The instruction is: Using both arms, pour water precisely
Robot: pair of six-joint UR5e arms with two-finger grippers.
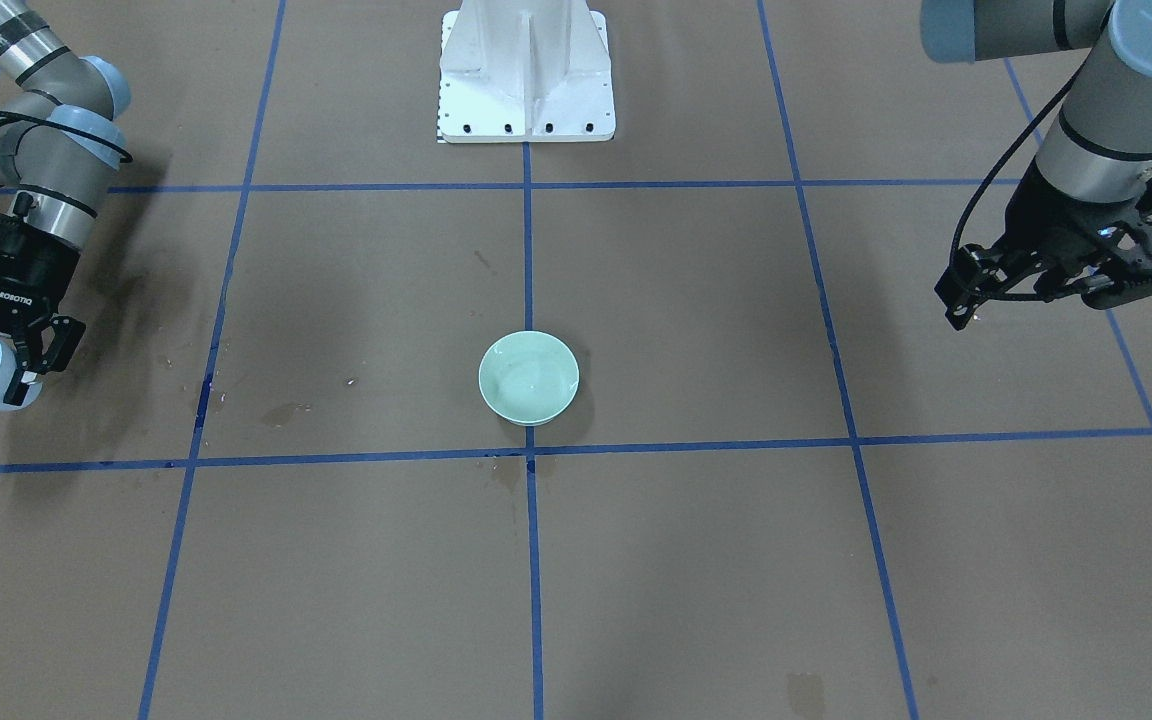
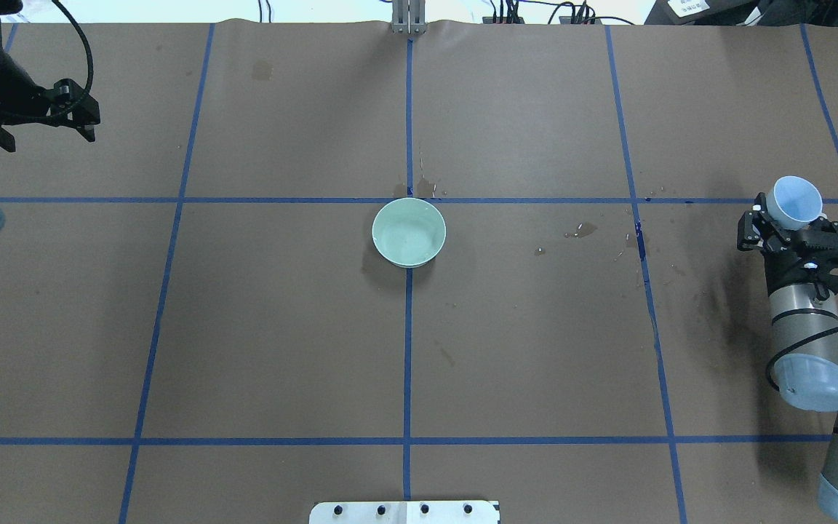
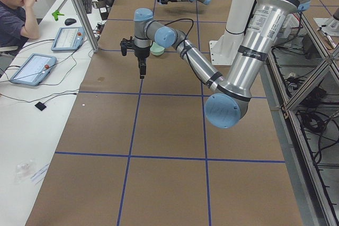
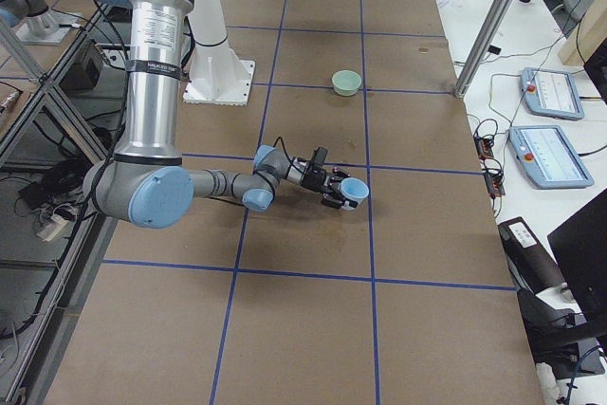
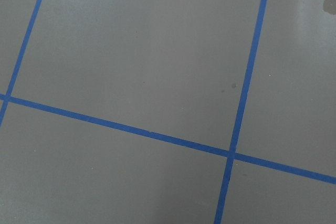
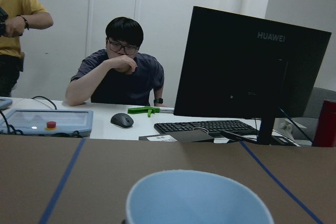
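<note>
The water cannot be made out for certain: only faint pale glints show inside the green bowl [image 2: 409, 232] at the table's centre, and the blue cup [image 2: 797, 200] shows no clear liquid line. The right tool [image 2: 788, 229] pinches the cup by its wall, mouth up and seemingly a little tilted, well out toward the right end of the table [image 2: 535, 349]. The bowl is well apart from it.

Spilling on the way is the likely risk, since the cup is being carried away from the bowl and any jolt or added tilt would slop any liquid left in it onto the table. Dark stains [image 2: 580, 231] already mark the paper between cup and bowl. A thin wall grip could also let the cup twist as it is carried.

The left tool [image 1: 958, 297] hangs empty over the far left side; it is spread open. Nothing stands between either arm and the bowl.
</note>
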